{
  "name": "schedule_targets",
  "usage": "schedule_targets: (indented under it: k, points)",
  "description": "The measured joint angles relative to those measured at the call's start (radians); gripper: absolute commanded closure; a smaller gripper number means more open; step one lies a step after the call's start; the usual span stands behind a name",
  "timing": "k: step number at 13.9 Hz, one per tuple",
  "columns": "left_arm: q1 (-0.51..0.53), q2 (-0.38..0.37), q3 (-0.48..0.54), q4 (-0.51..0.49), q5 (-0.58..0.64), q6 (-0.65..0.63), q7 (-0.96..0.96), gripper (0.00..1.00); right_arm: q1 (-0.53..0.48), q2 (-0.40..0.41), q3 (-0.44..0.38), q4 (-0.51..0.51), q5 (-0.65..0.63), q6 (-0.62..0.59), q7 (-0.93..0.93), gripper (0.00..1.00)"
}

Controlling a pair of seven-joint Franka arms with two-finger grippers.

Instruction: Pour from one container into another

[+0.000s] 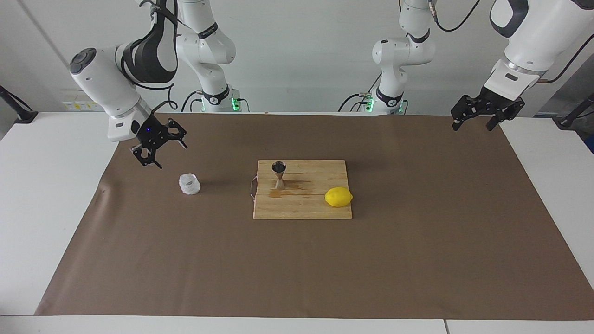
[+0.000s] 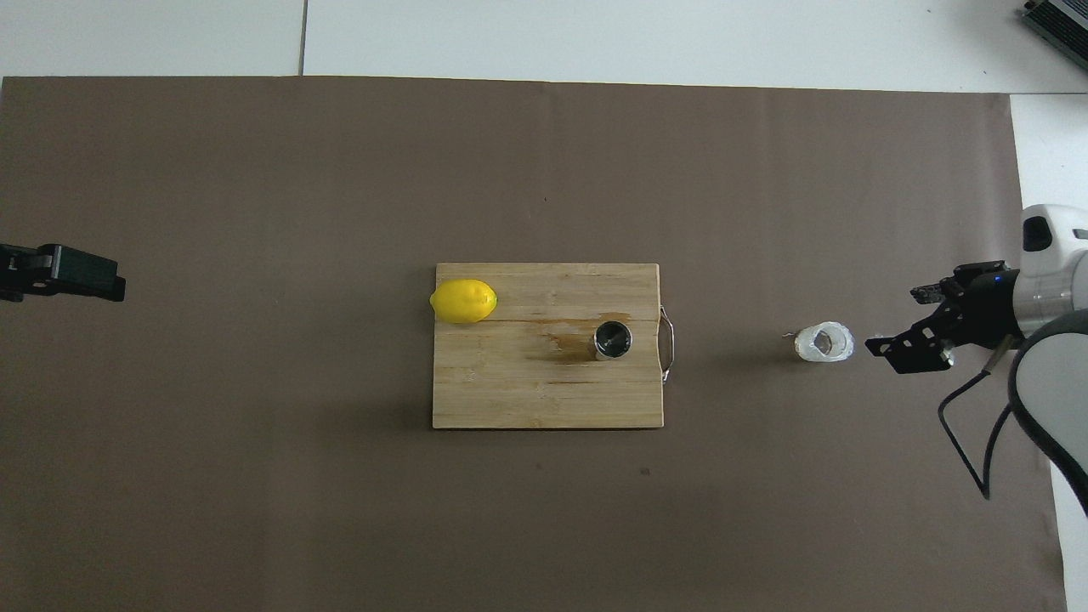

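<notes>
Standing upright, whitish faceted glass cup [image 1: 189,184]

Overhead, the left gripper [image 2: 64,276] is cut off by the frame edge, only its black tip showing, and the right arm's body runs out past the opposite edge. Contents of the glass cup [image 1: 189,184] and of the jigger [image 1: 279,174] cannot be made out (both too small).

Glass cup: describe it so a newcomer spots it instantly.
Start at the wooden cutting board mid-table, then move toward the right arm's end, onto the bare brown mat. The glass cup stands there alone: squat, whitish, textured, unlike the shiny steel jigger on the board.
</notes>
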Motion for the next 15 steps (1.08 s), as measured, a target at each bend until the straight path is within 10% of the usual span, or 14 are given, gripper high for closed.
schedule_targets:
  k: [7, 15]
  points:
    - [0.000, 0.000, 0.000, 0.000, 0.000, 0.000, 0.000, 0.00, 0.070, 0.021, 0.003, 0.237, -0.194, -0.146, 0.732, 0.00]
    - [0.000, 0.000, 0.000, 0.000, 0.000, 0.000, 0.000, 0.00, 0.083, 0.039, -0.001, 0.386, -0.204, -0.329, 0.933, 0.00]
